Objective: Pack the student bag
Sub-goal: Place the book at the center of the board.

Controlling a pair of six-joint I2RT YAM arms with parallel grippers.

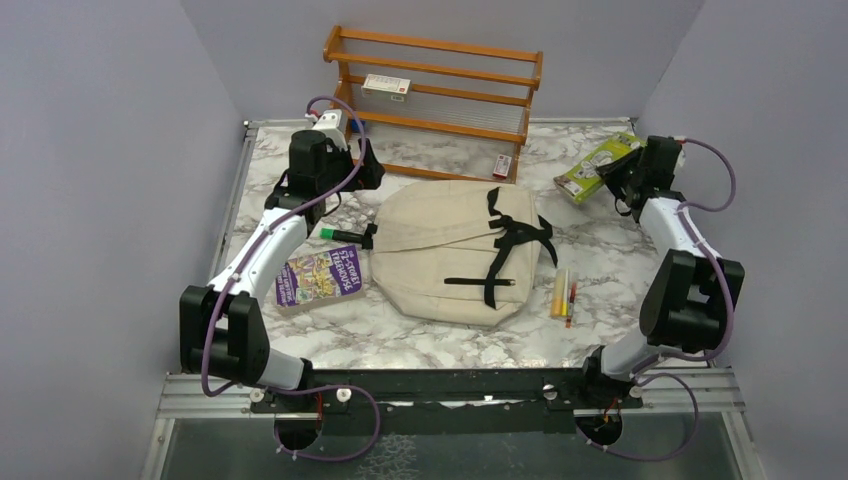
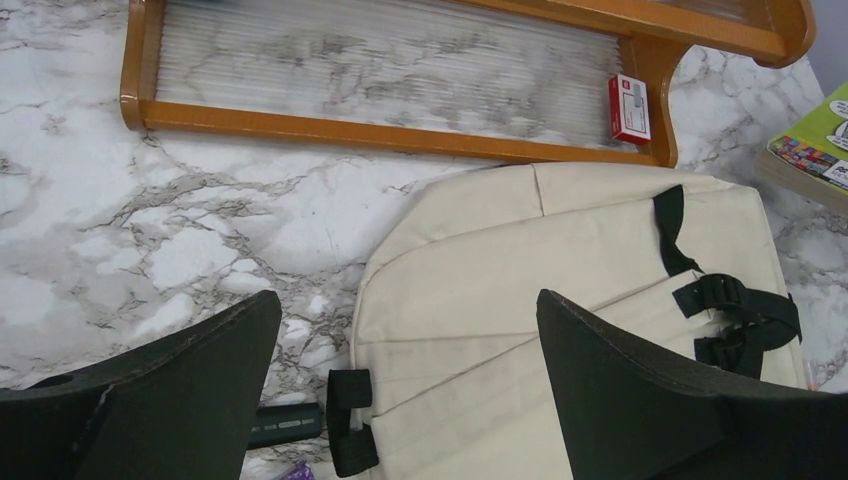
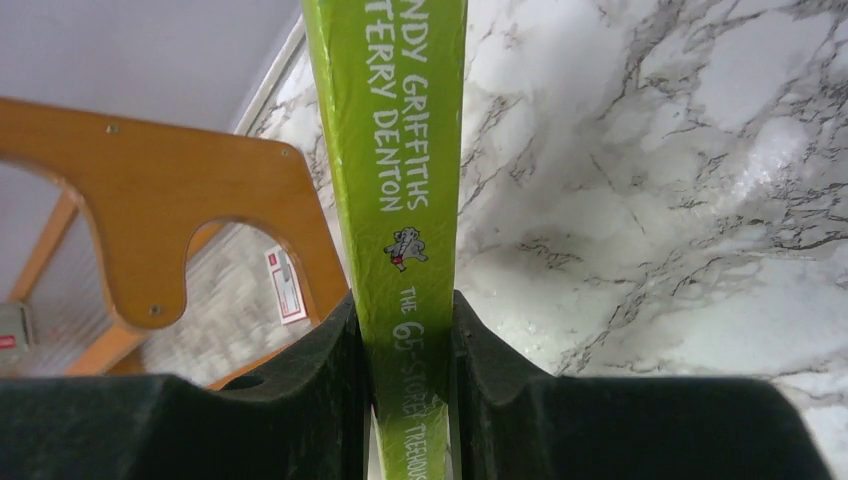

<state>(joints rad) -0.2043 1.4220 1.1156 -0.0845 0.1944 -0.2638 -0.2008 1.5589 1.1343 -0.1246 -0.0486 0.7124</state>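
The student bag (image 1: 440,250) lies flat in the middle of the marble table, beige, with its black straps (image 1: 515,240) facing up. My left gripper (image 1: 368,170) hovers open above the bag's back left edge. In the left wrist view its fingers (image 2: 200,390) spread wide over the bag (image 2: 520,270) and its black top loop (image 2: 345,420). My right gripper (image 1: 618,178) is at the back right, shut on a green book (image 1: 595,165). The right wrist view shows the book's spine (image 3: 395,150) clamped between both pads of that gripper (image 3: 405,310).
A wooden rack (image 1: 440,95) stands at the back, with a small red-white box (image 1: 502,165) at its foot and another box (image 1: 385,88) on a shelf. A purple book (image 1: 318,277) and a green-capped marker (image 1: 340,235) lie left of the bag. Pens (image 1: 563,295) lie on its right, and a black pen (image 1: 480,281) rests on it.
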